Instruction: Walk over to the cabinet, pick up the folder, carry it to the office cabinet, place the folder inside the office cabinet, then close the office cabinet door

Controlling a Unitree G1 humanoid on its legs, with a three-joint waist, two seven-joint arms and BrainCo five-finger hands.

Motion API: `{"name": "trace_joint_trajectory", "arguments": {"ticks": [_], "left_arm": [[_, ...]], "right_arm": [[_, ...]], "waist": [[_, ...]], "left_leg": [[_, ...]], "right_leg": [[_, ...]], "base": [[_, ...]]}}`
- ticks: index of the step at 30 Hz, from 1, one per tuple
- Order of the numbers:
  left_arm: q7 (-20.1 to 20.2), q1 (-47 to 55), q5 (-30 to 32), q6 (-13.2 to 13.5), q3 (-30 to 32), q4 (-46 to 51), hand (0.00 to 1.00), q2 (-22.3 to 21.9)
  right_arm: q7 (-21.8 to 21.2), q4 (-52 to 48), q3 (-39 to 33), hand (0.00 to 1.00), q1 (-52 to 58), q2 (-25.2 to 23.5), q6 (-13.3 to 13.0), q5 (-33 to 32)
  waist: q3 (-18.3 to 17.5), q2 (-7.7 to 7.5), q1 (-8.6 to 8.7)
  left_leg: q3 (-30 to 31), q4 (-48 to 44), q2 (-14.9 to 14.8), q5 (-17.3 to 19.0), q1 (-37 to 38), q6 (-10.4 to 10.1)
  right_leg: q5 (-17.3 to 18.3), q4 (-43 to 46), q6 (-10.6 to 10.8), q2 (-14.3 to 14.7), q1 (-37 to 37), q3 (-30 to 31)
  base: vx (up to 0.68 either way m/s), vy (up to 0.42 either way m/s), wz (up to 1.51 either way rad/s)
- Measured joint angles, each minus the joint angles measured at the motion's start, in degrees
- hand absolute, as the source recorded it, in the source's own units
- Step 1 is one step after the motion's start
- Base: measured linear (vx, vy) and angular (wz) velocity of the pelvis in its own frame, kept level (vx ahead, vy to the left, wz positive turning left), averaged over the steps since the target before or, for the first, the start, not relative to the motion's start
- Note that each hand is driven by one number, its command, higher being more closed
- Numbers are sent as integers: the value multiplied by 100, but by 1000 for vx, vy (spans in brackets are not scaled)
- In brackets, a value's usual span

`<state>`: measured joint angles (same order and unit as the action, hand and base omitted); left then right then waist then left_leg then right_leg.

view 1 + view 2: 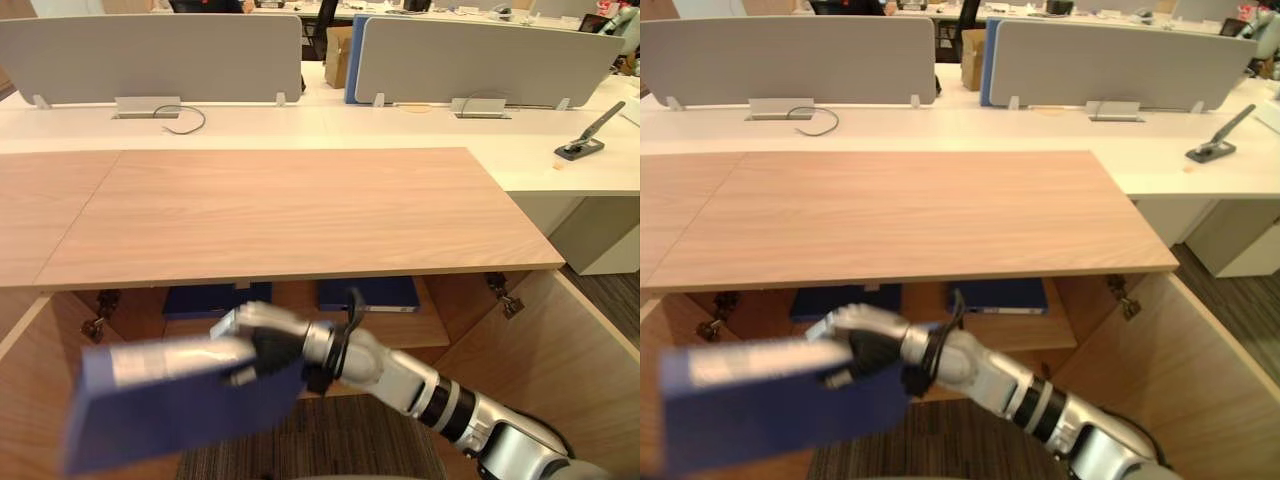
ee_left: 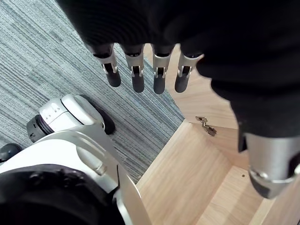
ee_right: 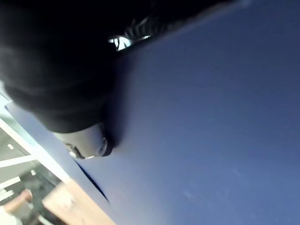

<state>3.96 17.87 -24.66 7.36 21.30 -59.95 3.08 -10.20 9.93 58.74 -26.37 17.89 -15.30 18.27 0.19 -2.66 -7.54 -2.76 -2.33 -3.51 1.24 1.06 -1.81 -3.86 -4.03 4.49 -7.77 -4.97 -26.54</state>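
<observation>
Right hand (image 1: 268, 345) low, fingers (image 1: 252, 318) around blue folder (image 1: 180, 415)

No words, numbers or signs can be read anywhere in these views. The blue folder (image 1: 190, 415) has a pale strip (image 1: 170, 362) along its upper edge, but the strip is too blurred to show any lettering.
</observation>
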Motion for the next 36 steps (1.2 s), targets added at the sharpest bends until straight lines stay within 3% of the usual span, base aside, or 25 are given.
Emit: {"name": "trace_joint_trajectory", "arguments": {"ticks": [4, 8, 12, 15, 18, 19, 20, 21, 23, 24, 25, 28, 32, 36], "left_arm": [[-32, -32, 14, -33, -241, -21, 0, 100], [-27, -222, 188, -15, -468, -3, 0, 178], [-30, -293, 408, -11, -484, -3, 0, 178], [-45, -321, 494, -7, -563, 21, 0, 176], [-61, -318, 595, -6, -595, 126, 0, 130], [-64, -318, 630, -5, -593, 141, 0, 115], [-67, -318, 635, -6, -592, 151, 0, 111], [-85, -314, 619, -12, -579, 159, 0, 104], [-113, -300, 563, -22, -566, 161, 0, 93], [-162, -283, 307, -59, -522, 162, 0, 45], [-175, -286, 257, -70, -523, 166, 0, 41], [-236, -281, 42, -107, -515, 282, 0, -17], [-239, -264, -40, -168, -506, 457, 0, -78], [-239, -249, -33, -206, -515, 609, 0, -139]], "right_arm": [[62, 1270, -271, 100, 133, 84, 13, 580], [132, 2384, -298, 100, 159, 153, 50, 1696], [52, 3015, -372, 100, 449, 163, 182, 1888], [-22, 3636, -1058, 100, 817, -70, 315, 1862], [186, 4397, -2511, 100, 859, -409, 714, 1230], [375, 4653, -3158, 100, 845, -506, 892, 529], [479, 4775, -3548, 100, 829, -537, 932, 236], [756, 5196, -4714, 100, 752, -649, 1094, -1453], [878, 5386, -5288, 100, 771, -772, 1114, -2956], [1115, 5402, -5697, 100, 784, -1005, 1072, -4974], [1122, 5402, -5752, 100, 783, -1046, 1064, -5270], [1158, 5353, -6012, 100, 774, -1416, 928, -7625], [1145, 4789, -6329, 100, 636, -1800, 595, -9225], [1069, 4108, -6434, 100, 296, -1871, 193, -9744]], "waist": [[148, 9, 59], [257, 18, 23], [323, 57, 17], [364, 121, 14], [411, 205, 9], [403, 223, -9], [404, 225, -19], [407, 228, -23], [407, 228, -30], [417, 245, -23], [420, 250, -22], [429, 265, -111], [578, 313, -161], [963, 495, -179]], "left_leg": [[6, 1, 28, -13, -3, 19], [6, 15, 30, -13, -6, 19], [9, 17, 36, -14, -39, 21], [27, 16, 41, -14, -35, 22], [45, 15, 49, -21, 4, 31], [70, 15, 50, -23, 10, 34], [90, 15, 53, -26, 8, 38], [196, 30, 71, -51, 5, 39], [222, 49, 72, -66, 10, 34], [222, 124, 71, -124, 18, 21], [222, 133, 71, -130, 16, 20], [222, 144, 75, -140, 14, 24], [228, -86, 116, -48, -82, 62], [215, -1075, 66, 397, -612, 110]], "right_leg": [[0, 56, 1, -39, 19, 0], [3, 53, 6, -38, 66, 1], [6, 51, 8, -38, 71, 0], [9, 52, 13, -39, 59, -1], [12, 63, 16, -46, 11, -9], [18, 72, 22, -48, -2, -31], [20, 76, 24, -50, -1, -50], [32, 80, 37, -60, -19, -157], [37, 80, 41, -60, -31, -183], [36, 79, 39, -58, -31, -183], [36, 80, 39, -58, -29, -183], [34, 71, 39, -58, -30, -184], [31, 117, 41, -119, -28, -183], [39, 360, 46, -159, 153, -117]], "base": [[-27, 42, 0], [-14, 23, 0], [19, 14, 0], [0, 10, 0], [-11, 7, 2], [-17, 9, 8], [-50, 14, 23], [-49, 11, 25], [-36, 15, 14], [0, 0, 0], [0, 0, 0], [0, 0, 0], [-8, 23, 0], [-83, 86, -6]]}}
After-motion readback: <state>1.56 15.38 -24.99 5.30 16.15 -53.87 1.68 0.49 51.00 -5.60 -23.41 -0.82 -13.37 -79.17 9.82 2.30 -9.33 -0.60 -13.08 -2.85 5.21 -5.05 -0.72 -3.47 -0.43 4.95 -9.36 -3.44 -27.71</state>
